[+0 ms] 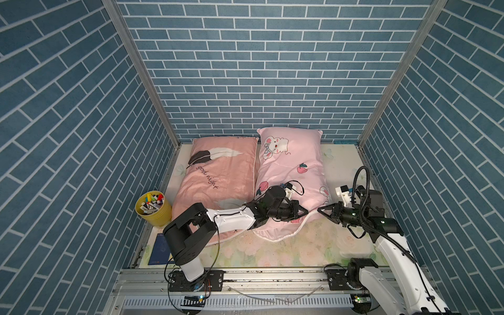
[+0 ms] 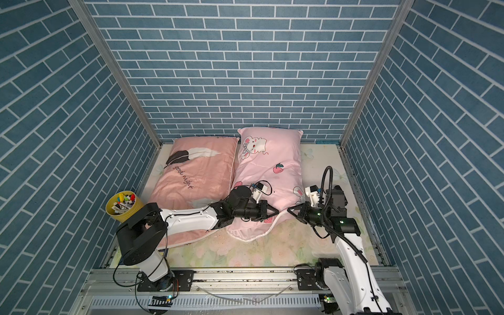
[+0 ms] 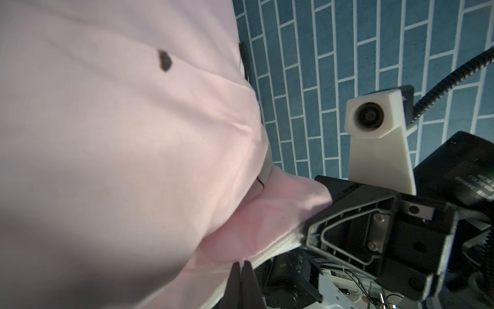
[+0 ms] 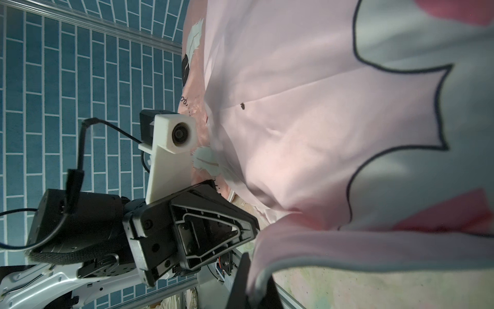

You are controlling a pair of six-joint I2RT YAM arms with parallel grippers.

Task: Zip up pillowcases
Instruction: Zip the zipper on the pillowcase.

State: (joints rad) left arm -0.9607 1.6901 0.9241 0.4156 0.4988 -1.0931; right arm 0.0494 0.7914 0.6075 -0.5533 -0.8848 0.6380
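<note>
Both pincers meet at the near edge of the pale pink pillowcase (image 1: 294, 163), a little right of centre and low in both top views. The left gripper (image 1: 306, 212) is clenched, its jaws pressed together on the white zip edge (image 3: 278, 250) of that case, as the left wrist view shows. The right gripper (image 1: 320, 210) faces it tip to tip, just beside it. It is likewise clenched and grasps the corner of the same cover: in the right wrist view the pink cloth with its pale trim runs in between its fingers (image 4: 238, 283). From the tips the white trim curves down along the case's near edge. The salmon pillowcase (image 1: 218, 174), with its feather and "good night" script, lies left of centre, touching the pale pink one along its side, and the left arm reaches across its near end. Both rest on the floral sheet (image 1: 272, 245), and a yellow cup (image 1: 156, 215) of markers stands at lower left
</note>
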